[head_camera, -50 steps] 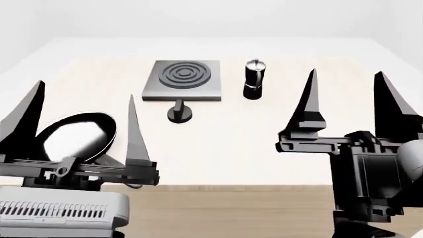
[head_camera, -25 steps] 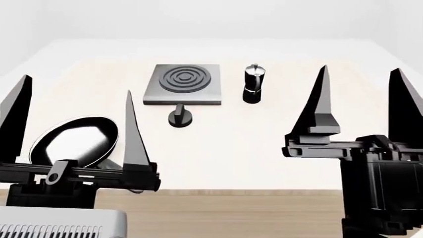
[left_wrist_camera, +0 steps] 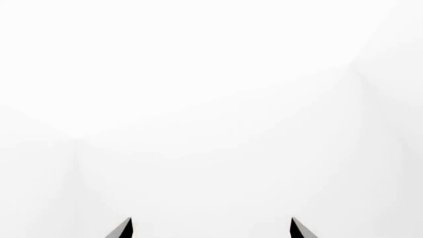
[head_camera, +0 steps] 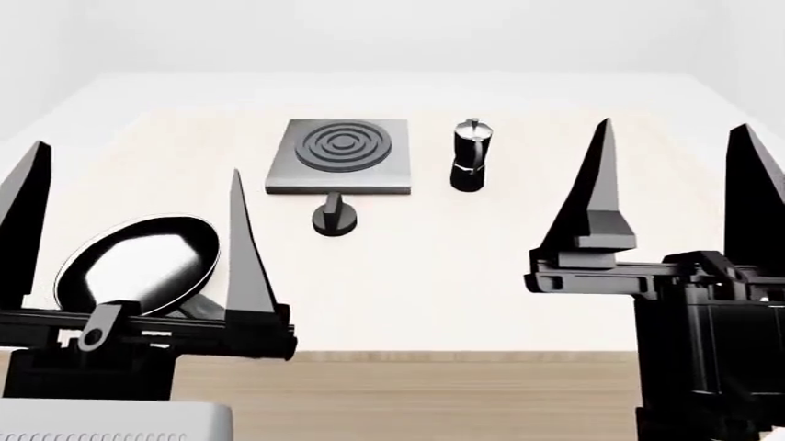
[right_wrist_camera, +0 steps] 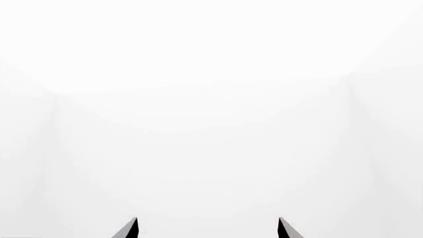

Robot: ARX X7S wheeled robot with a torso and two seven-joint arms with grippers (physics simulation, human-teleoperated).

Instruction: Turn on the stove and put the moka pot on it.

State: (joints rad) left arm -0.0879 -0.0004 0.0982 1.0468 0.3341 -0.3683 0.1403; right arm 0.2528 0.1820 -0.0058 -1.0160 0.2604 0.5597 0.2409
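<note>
Head view showed the pale surface (head_camera: 491,276) carrying the stove (head_camera: 341,154), moka pot (head_camera: 469,154) just right of it, knob (head_camera: 334,217) in front; both grippers, left (head_camera: 129,230) and right (head_camera: 675,184), fingers apart, empty, well short; the knob probably needed a centred pinch on its ridge.

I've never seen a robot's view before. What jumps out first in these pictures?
Two big black claws, left and right, fill the head view's foreground, both open and pointing up. Beyond them on the pale table sit a grey stove, its black knob just in front, a moka pot to its right, and a shiny pan behind the left claw.
</note>
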